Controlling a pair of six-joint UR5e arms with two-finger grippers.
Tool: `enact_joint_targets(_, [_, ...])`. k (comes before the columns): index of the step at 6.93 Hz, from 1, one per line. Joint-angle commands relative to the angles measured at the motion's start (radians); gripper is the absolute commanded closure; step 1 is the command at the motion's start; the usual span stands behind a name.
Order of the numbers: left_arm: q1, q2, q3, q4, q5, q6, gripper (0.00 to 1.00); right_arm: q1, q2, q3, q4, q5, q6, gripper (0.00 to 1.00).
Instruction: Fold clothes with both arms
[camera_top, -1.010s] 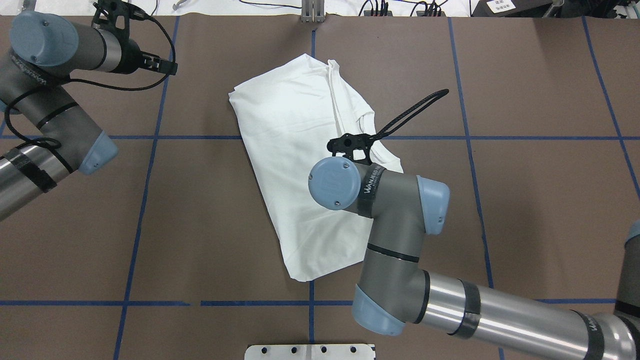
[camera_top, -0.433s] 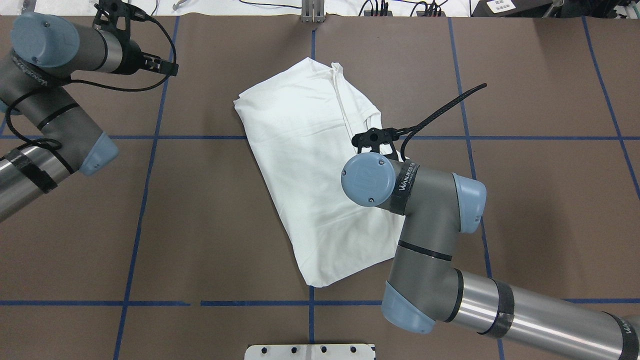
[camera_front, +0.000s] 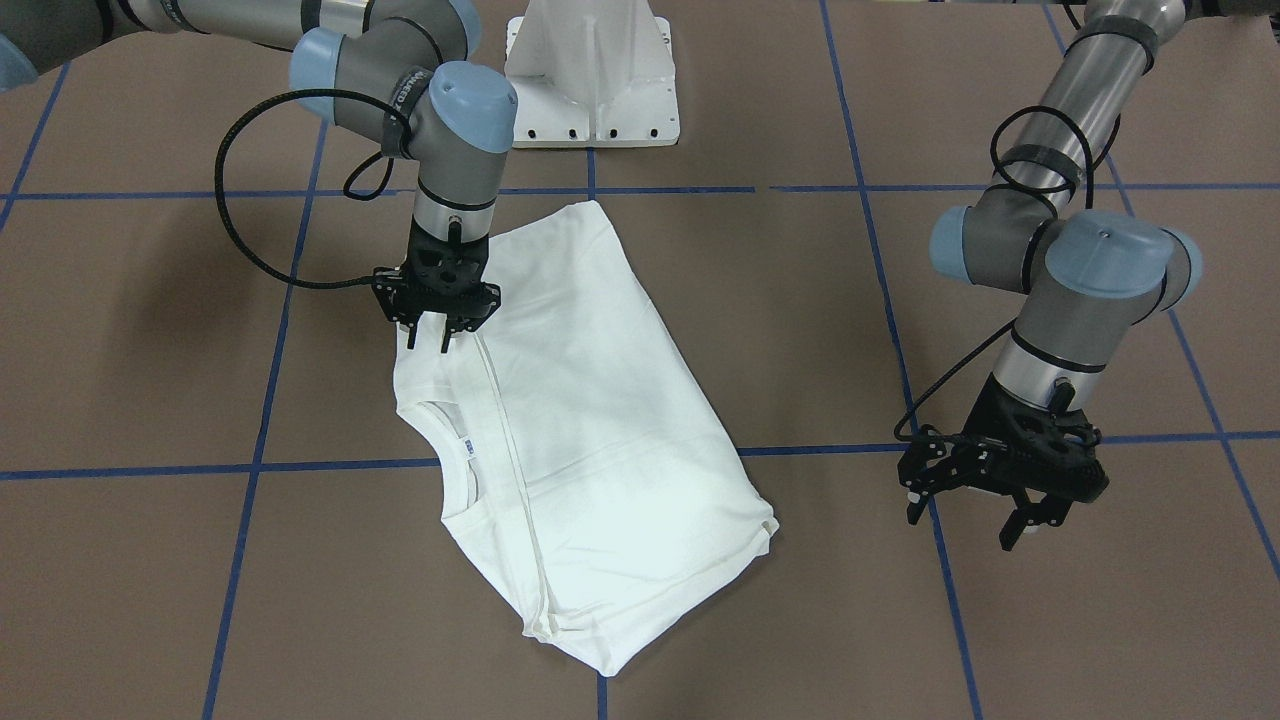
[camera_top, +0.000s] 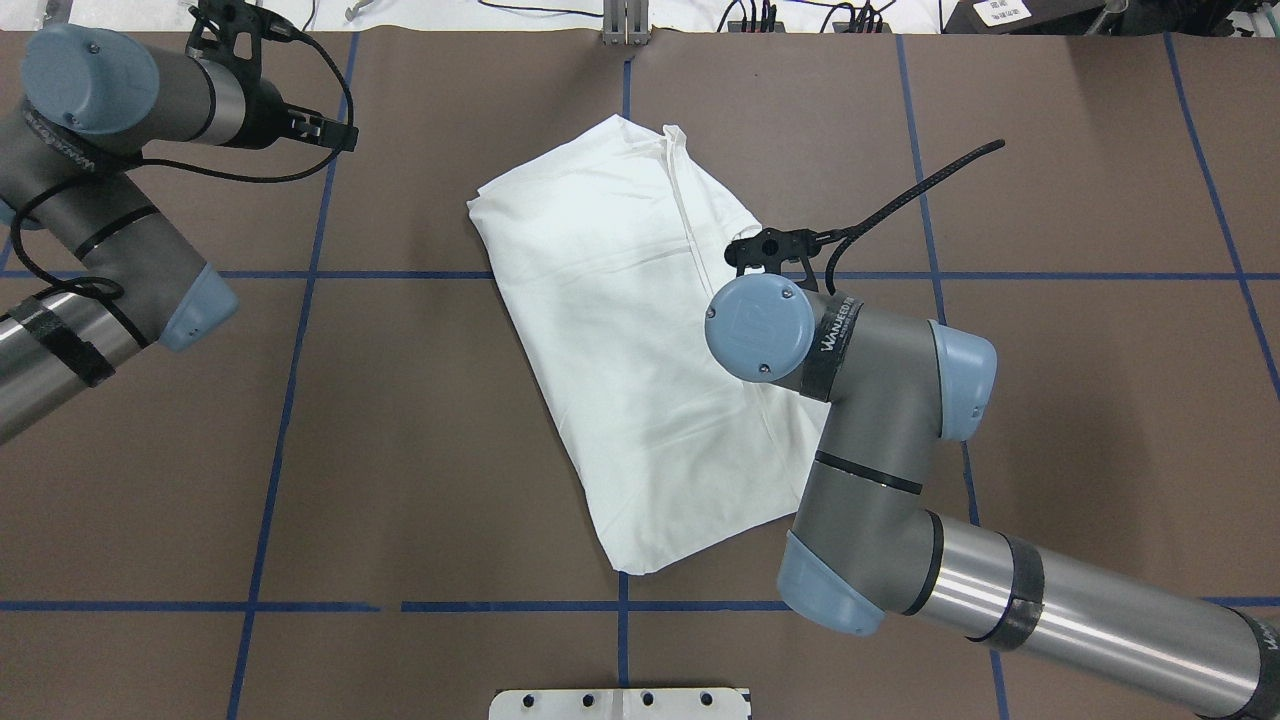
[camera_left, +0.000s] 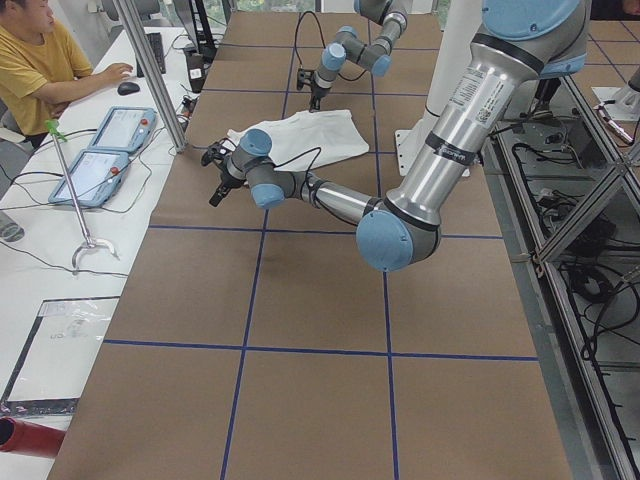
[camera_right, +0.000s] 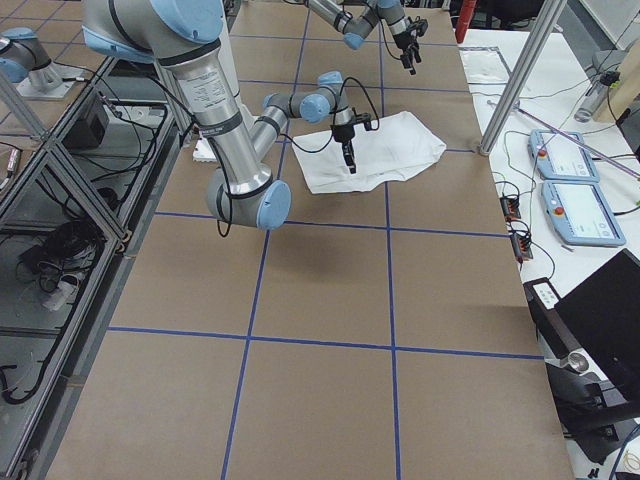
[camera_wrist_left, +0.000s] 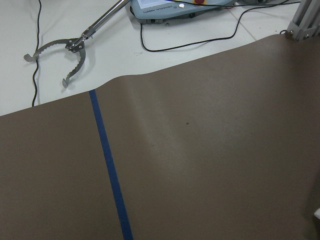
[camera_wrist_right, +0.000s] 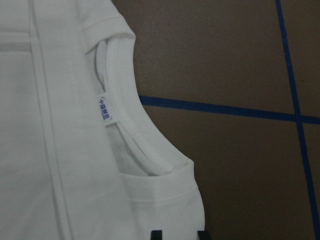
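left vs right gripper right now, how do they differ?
The right gripper is over the T-shirt, at its shoulder edge beside the collar. The left gripper hangs over bare table, well clear of the T-shirt. The right gripper is tilted, and the left gripper is tilted a little more. The left gripper's jaws are spread wider than the right gripper's. Shared: both are open and neither holds anything.

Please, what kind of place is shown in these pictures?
Probably a robotics lab: two robot arms stand at a table taped with a blue grid, control pendants lie on a side bench, and a person sits there.
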Motion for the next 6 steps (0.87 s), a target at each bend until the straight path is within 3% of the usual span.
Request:
enact_joint_targets(1, [0.002,0.0,-0.001,0.0,0.0,0.0,0.0,0.037,-0.032,0.004,0.0,0.011,-0.009,1.0])
enact_joint_targets(2, [0.003,0.0,-0.011,0.002,-0.003,-0.009,0.0,0.043,-0.028,0.006,0.014,0.026,-0.007,0.98])
enact_joint_targets(3, [0.008,0.0,-0.058,0.008,-0.067,-0.134,0.0,0.049,-0.038,0.007,0.14,0.063,-0.01,0.11])
enact_joint_targets(4, [0.059,0.033,-0.171,0.043,-0.109,-0.287,0.0,0.087,-0.084,0.041,0.26,0.16,-0.027,0.0])
enact_joint_targets(6, [0.295,0.093,-0.46,0.267,-0.066,-0.535,0.0,0.17,-0.205,0.161,0.392,0.305,-0.074,0.0])
